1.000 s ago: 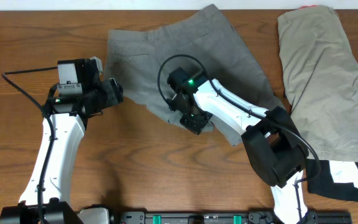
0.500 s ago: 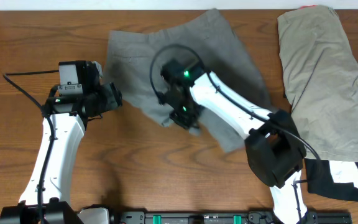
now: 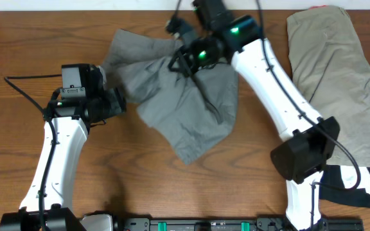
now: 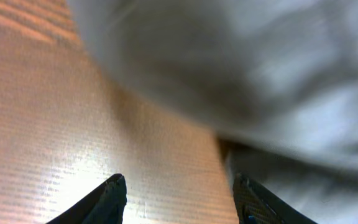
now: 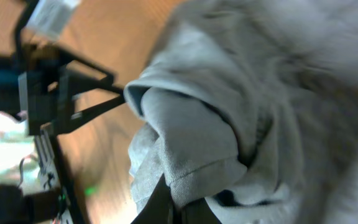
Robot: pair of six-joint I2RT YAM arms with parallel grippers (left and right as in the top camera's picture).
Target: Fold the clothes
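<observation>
The mid-grey shorts [image 3: 185, 109] lie bunched at the table's centre, one part lifted toward the back edge. My right gripper [image 3: 184, 51] is shut on a hem of the grey shorts [image 5: 197, 155] and holds it up near the far edge. My left gripper [image 3: 115, 101] is open and empty, low over the wood at the shorts' left edge; blurred grey cloth [image 4: 241, 68] fills the top of the left wrist view beyond the jaws [image 4: 179, 199]. The khaki-beige shorts [image 3: 336, 83] lie flat at the right.
A black and white garment [image 3: 352, 183] lies at the front right under the khaki pair. The right arm [image 3: 275, 90] spans the table's right half. Bare wood [image 3: 18, 38] lies at the left.
My right gripper has pulled the grey shorts' front hem up and toward the back edge, bunching the cloth. The left arm has barely moved.
</observation>
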